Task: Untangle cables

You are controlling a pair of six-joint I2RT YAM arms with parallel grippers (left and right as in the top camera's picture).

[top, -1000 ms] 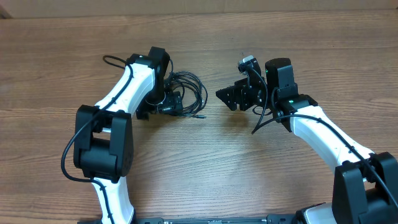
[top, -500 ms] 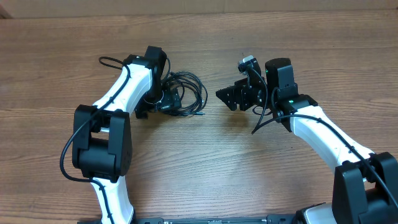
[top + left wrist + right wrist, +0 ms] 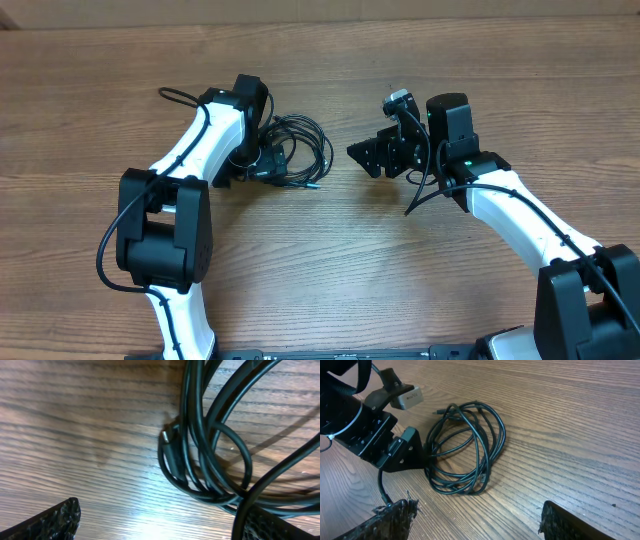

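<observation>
1. Loose coil of thin black cables [image 3: 305,150]: lies on the brown wood-grain table [image 3: 330,260], left of centre. From overhead, its left edge is hidden under my left gripper [image 3: 268,162].
2. Left gripper: jaws spread wide, low over the loops, grasping nothing. Its wrist view shows only the fingertips, cut off at the frame's edge.
3. Small plug ends [image 3: 167,437]: I can make out at least two.
4. Right gripper [image 3: 372,155]: released and empty, well apart to the right of the coil.
</observation>
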